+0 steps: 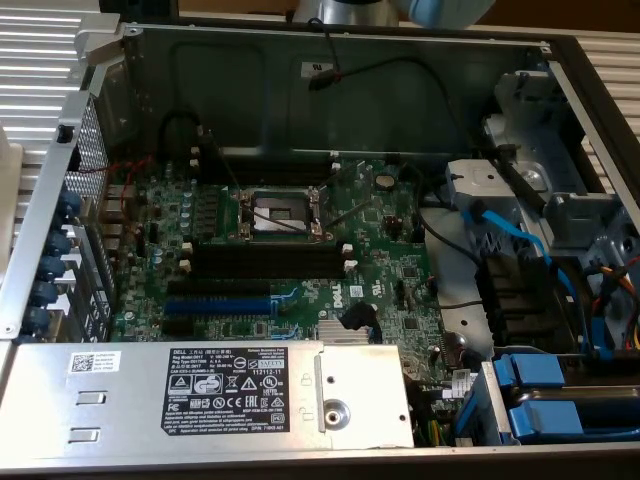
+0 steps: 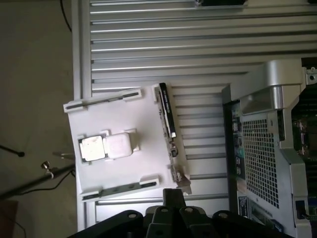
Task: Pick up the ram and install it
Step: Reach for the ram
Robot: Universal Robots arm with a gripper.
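- Gripper point(image 2: 173, 198) low over a ridged metal table point(image 2: 173, 44), just off one end of a white tray point(image 2: 114, 109); shut; nothing seen in its hold.
- Ram point(image 2: 167, 111) set along the tray's side nearest the computer case point(image 2: 267, 148); dark, with a pale label strip, apart from the gripper.
- Square silver chip point(image 2: 92, 148) near the tray's middle.
- Seen from the exterior view: case lying open, green motherboard point(image 1: 300, 230) inside, black memory slots point(image 1: 265, 250) with white end clips, blue slot point(image 1: 222, 302) just beside them.
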